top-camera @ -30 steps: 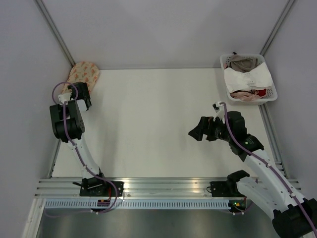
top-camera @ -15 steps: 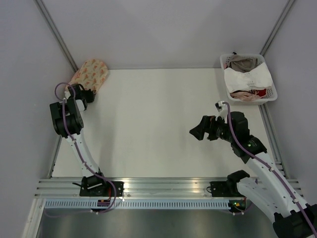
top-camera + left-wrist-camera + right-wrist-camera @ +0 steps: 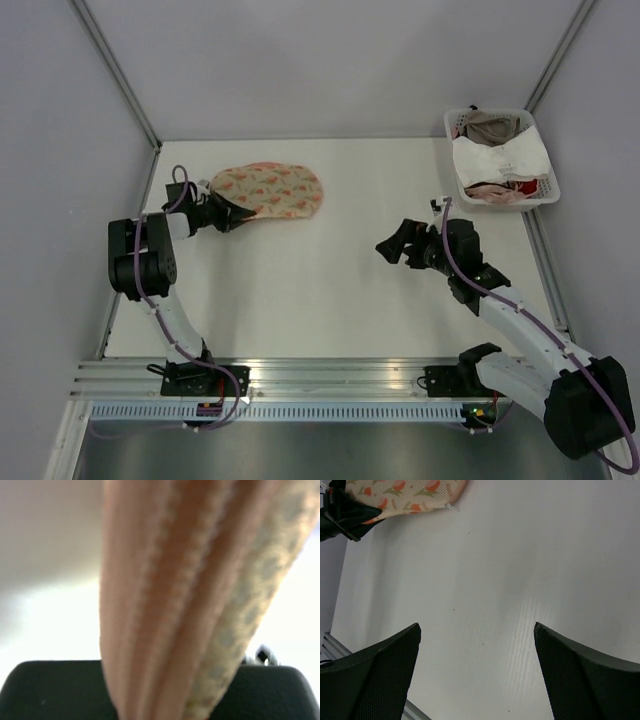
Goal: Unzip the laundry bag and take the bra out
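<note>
The left gripper [image 3: 225, 213] clamps the laundry bag [image 3: 272, 189] at ten o'clock; the right gripper [image 3: 392, 246] hangs spread at three o'clock. The zip [image 3: 165, 590] seems closed, so unzipping and taking out the bra both remain.

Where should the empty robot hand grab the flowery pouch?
Probably the rounded free end of the laundry bag, coming from the right with the open right gripper. The left gripper pinches its left end, so the bag stretches rightward.
</note>
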